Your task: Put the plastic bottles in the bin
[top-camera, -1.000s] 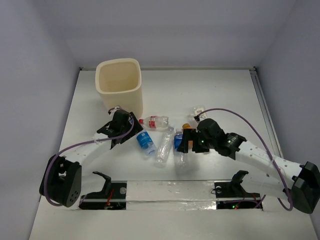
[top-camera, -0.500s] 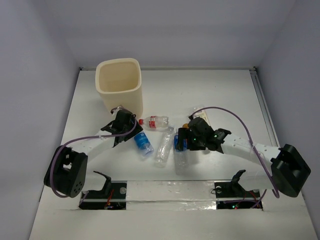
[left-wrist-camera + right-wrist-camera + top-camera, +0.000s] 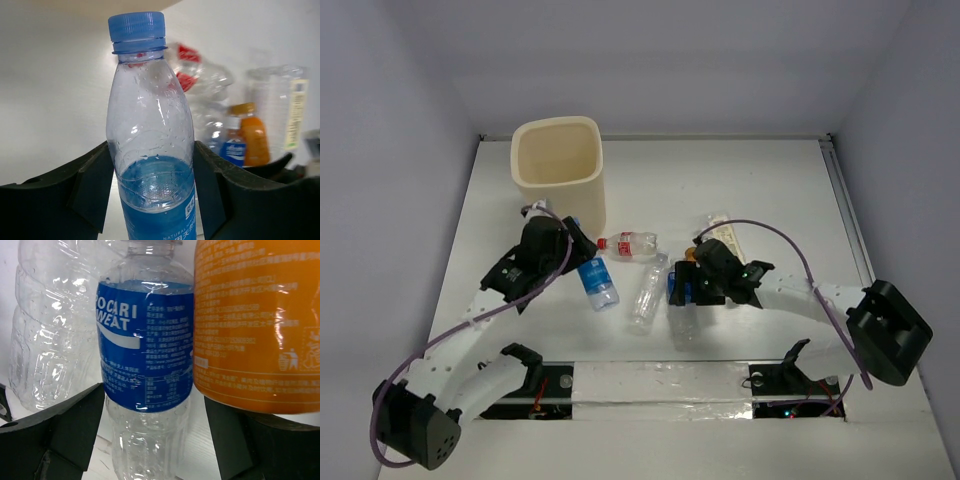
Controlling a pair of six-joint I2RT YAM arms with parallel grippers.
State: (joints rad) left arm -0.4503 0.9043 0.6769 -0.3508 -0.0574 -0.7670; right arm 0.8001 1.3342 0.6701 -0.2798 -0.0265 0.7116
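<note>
The cream bin [image 3: 558, 175] stands at the back left. My left gripper [image 3: 572, 262] is shut on a clear bottle with a blue label and blue cap [image 3: 597, 283], held just in front of the bin; the left wrist view shows both fingers [image 3: 90, 185] pressing its sides [image 3: 150, 125]. My right gripper [image 3: 695, 285] is open, its jaws either side of a blue-labelled bottle [image 3: 145, 340], with a small gap at the right finger [image 3: 235, 435]. An orange bottle [image 3: 255, 320] lies against that bottle.
A red-labelled bottle [image 3: 630, 244] lies in front of the bin. A clear unlabelled bottle [image 3: 647, 293] lies between the grippers. A cream-labelled bottle [image 3: 720, 228] lies behind the right gripper. Walls enclose the white table [image 3: 770, 180].
My left gripper has risen, carrying the blue-capped bottle. My right gripper has come down around the blue-labelled bottle.
</note>
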